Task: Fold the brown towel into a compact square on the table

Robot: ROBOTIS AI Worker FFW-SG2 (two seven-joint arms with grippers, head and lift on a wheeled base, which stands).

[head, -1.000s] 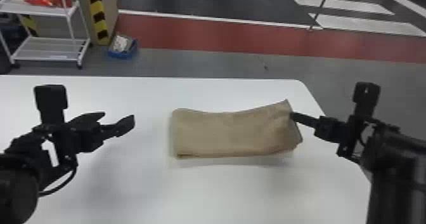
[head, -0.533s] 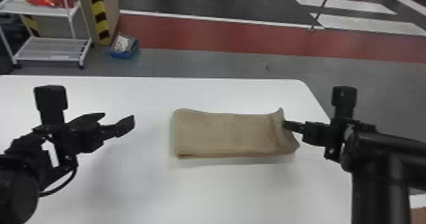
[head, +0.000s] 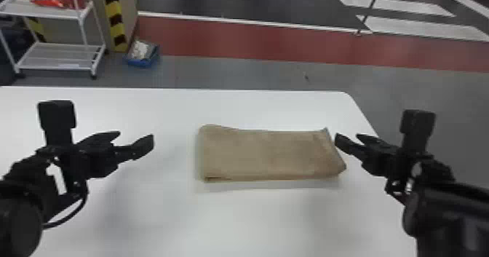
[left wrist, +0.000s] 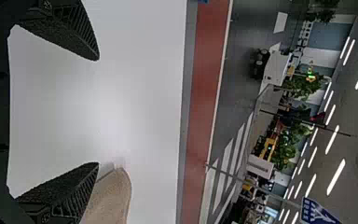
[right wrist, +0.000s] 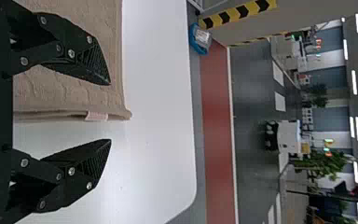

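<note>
Beyond the table, a white rack.

Brown towel oblong on table, left gripper well apart, right gripper just beside, contact unclear

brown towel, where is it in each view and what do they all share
Head view: brown towel on the table, between left gripper and right gripper.
Left wrist view: its left end shows beside one finger.
Right wrist view: its right edge runs between the open fingers.
Shared landmark: red floor strip beyond the table.
</note>
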